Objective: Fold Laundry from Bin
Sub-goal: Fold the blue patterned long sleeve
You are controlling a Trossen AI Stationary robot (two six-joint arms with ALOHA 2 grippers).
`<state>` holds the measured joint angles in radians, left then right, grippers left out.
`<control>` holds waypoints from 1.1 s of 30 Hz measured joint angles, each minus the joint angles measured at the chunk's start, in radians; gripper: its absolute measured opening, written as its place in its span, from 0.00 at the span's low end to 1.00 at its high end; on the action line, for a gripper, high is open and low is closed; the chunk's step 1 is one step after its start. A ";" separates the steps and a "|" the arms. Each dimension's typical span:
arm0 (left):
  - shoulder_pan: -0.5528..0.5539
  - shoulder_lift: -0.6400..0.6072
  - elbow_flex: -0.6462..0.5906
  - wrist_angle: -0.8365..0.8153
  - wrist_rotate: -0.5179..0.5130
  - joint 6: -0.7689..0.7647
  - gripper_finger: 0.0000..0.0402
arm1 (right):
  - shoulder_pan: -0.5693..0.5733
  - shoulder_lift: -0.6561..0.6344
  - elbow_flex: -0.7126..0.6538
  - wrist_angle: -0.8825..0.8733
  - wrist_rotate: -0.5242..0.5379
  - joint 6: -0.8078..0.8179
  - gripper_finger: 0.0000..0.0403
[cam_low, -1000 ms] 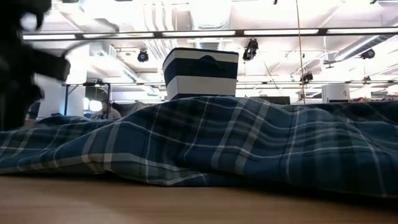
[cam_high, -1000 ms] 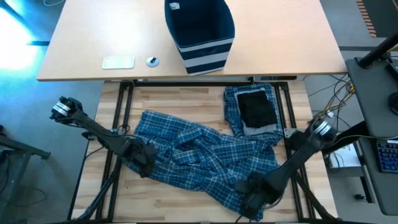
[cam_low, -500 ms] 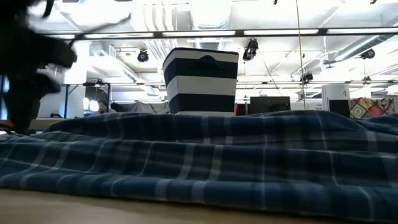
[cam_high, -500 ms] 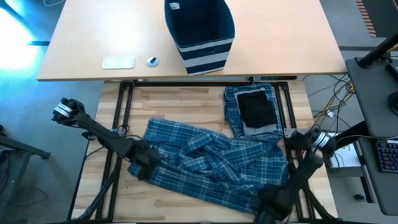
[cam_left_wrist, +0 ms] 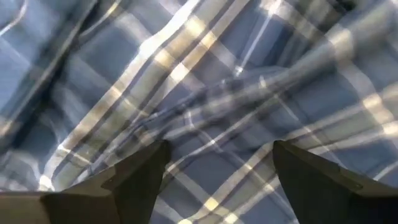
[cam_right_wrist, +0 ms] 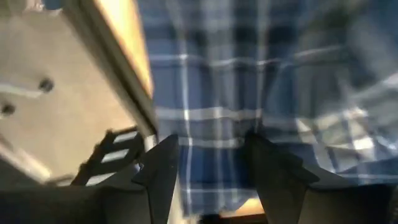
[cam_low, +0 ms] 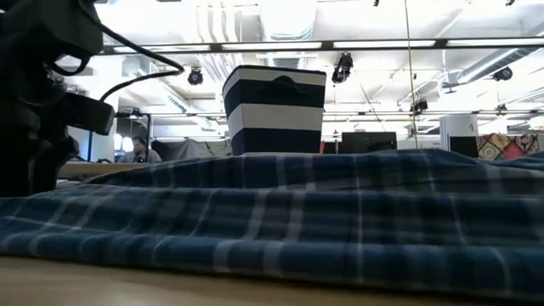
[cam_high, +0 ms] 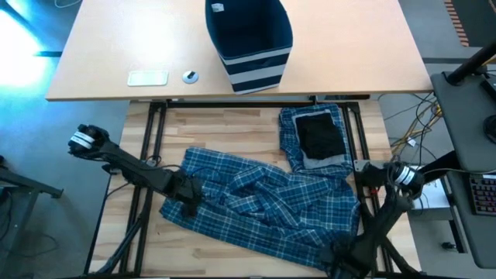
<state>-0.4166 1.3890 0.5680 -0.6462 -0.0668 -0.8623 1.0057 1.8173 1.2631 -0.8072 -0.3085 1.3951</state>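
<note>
I see my left gripper (cam_left_wrist: 217, 180) open over the plaid trousers' (cam_high: 263, 205) left end. My right gripper (cam_right_wrist: 208, 171), fingers parted and empty, is at the table's (cam_high: 232, 124) near right corner. The bin (cam_high: 248, 43) stands on the desk (cam_high: 116, 46) behind.

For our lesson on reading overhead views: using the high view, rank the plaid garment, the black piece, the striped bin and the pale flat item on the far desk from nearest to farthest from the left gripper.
From the left gripper:
1. Plaid garment, right beneath it.
2. Black piece, on the folded stack toward the right.
3. and 4. Pale flat item at the desk's left and striped bin at the desk's middle: too close to call.
</note>
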 joint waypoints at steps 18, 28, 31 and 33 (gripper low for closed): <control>0.009 -0.170 0.336 -0.349 -0.138 0.004 0.71 | -0.126 -0.122 0.165 -0.226 0.213 -0.149 0.45; -0.061 0.091 0.559 0.165 -0.196 0.057 0.71 | -0.054 -0.205 -0.029 -0.120 0.109 0.079 0.45; -0.083 0.198 0.666 0.155 -0.190 0.075 0.71 | -0.006 -0.190 -0.061 0.071 0.064 0.138 0.45; -0.094 0.264 0.730 0.158 -0.180 0.072 0.71 | 0.022 -0.164 -0.072 0.135 0.050 0.188 0.45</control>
<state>-0.5108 1.6527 1.2984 -0.4883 -0.2468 -0.7898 1.0279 1.6530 1.1908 -0.6723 -0.2587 1.5833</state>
